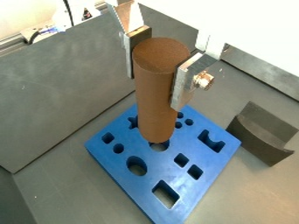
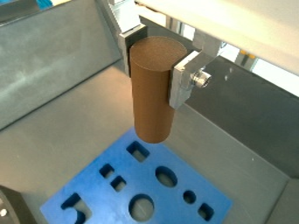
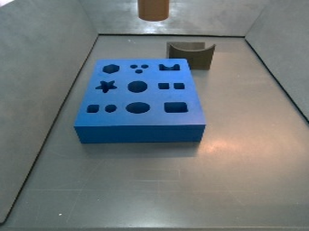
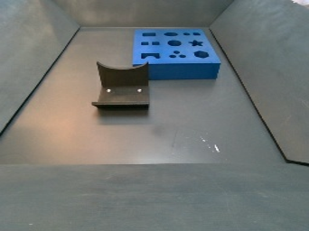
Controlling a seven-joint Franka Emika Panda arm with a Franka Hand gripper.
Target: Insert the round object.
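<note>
Overhead, the end effector [image 1: 163,63] pinches the smooth brown cylindrical peg [image 1: 156,87] upright, clear above the blue foam block with cut-out holes [image 1: 163,156]. Open grey table [image 3: 241,162] surrounds the block's edges, and the dark notched block [image 3: 191,53] sits apart at the far right in a side view.

Count: one brown round peg [image 1: 158,87], clamped in my gripper [image 1: 159,68]. One blue block [image 3: 141,99] below it, thirteen cut-outs in its top face. One dark notched block [image 3: 192,51] off to the side.
</note>
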